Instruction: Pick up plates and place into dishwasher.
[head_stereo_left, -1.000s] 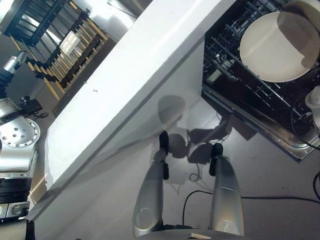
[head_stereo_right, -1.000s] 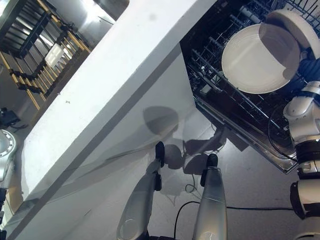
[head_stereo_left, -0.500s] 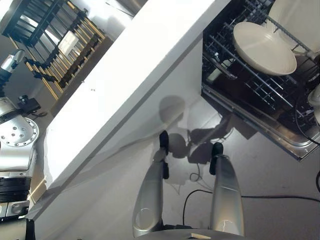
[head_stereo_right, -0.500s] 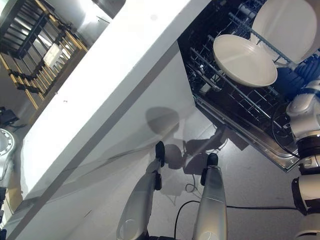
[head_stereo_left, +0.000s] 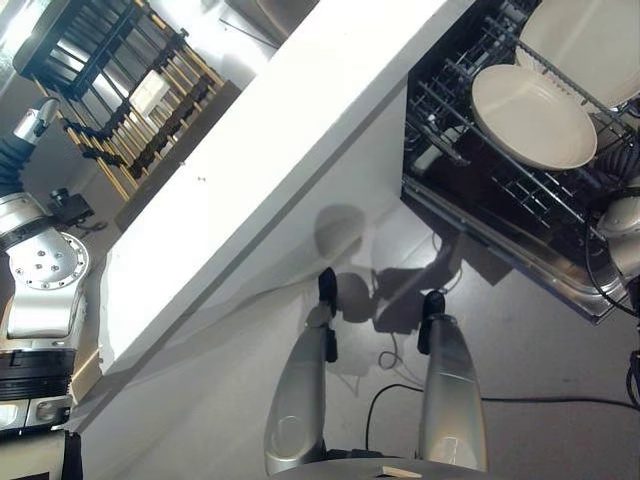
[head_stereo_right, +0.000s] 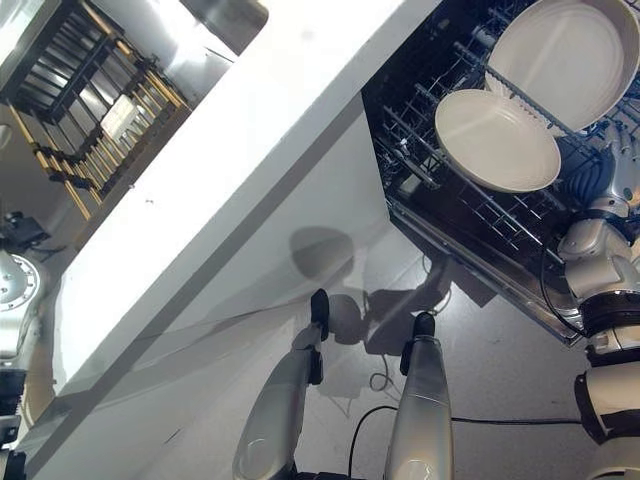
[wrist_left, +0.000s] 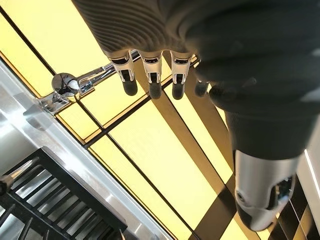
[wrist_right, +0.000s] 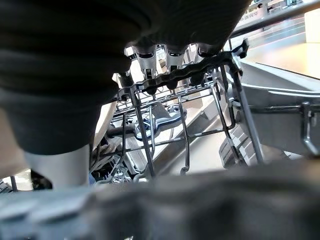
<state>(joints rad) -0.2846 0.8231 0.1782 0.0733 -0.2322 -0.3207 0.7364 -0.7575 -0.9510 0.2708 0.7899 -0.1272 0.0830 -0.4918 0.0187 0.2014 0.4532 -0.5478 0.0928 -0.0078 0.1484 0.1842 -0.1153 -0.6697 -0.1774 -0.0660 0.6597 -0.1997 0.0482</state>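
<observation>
With two cream plates (head_stereo_right: 497, 140) seated in the dishwasher rack (head_stereo_left: 520, 185), you lower the empty, loosely uncurled right robot hand (wrist_right: 167, 57) among the wires.

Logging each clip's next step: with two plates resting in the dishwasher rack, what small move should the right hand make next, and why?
Probably draw the right hand back out of the dishwasher rack. Both plates, the nearer plate and the farther plate, rest in the rack, and the hand's fingers sit straight among the wires, holding nothing. The left hand hangs open, away from the rack.
</observation>
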